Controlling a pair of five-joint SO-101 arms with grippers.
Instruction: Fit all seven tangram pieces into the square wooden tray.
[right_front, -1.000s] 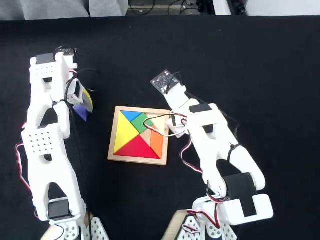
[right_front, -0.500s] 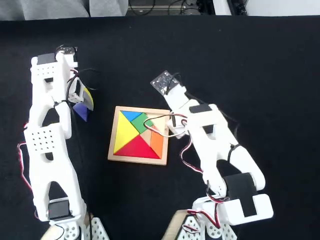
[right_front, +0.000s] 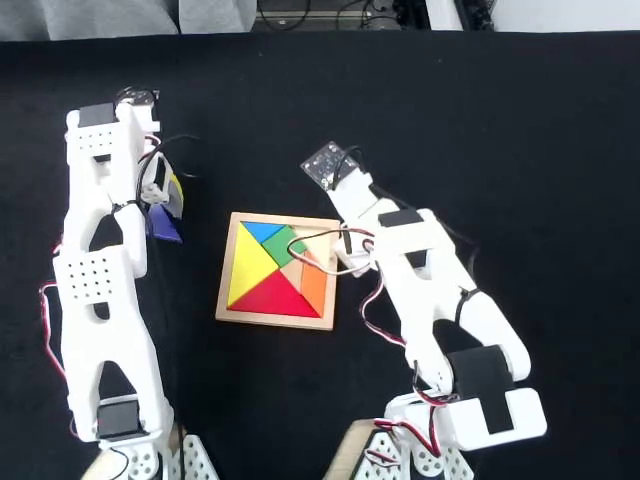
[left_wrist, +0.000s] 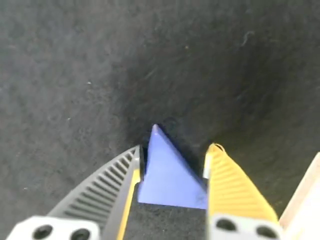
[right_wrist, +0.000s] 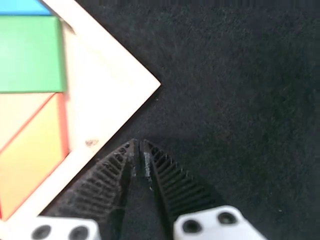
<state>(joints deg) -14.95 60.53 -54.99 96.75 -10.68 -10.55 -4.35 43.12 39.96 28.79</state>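
The square wooden tray (right_front: 275, 322) lies mid-table with yellow (right_front: 248, 272), red (right_front: 272, 297), blue (right_front: 263, 231), green (right_front: 284, 245) and orange (right_front: 315, 288) pieces in it. Its far right corner (right_front: 320, 243) shows bare wood. A blue-purple triangle (right_front: 163, 226) is left of the tray, and my left gripper (right_front: 165, 205) is part open around it. In the left wrist view the triangle (left_wrist: 167, 170) sits between the fingers of the left gripper (left_wrist: 176, 149). My right gripper (right_wrist: 140, 145) is shut and empty, just outside the tray's bare corner (right_wrist: 115, 95), beside the green piece (right_wrist: 30, 55).
Black cloth covers the table (right_front: 520, 150), with open room to the far right and behind the tray. The right arm (right_front: 420, 270) runs along the tray's right edge. The tray's rim (left_wrist: 302, 200) shows at the edge of the left wrist view.
The left arm has shifted slightly with the triangle between its open fingers. The right arm has stayed put.
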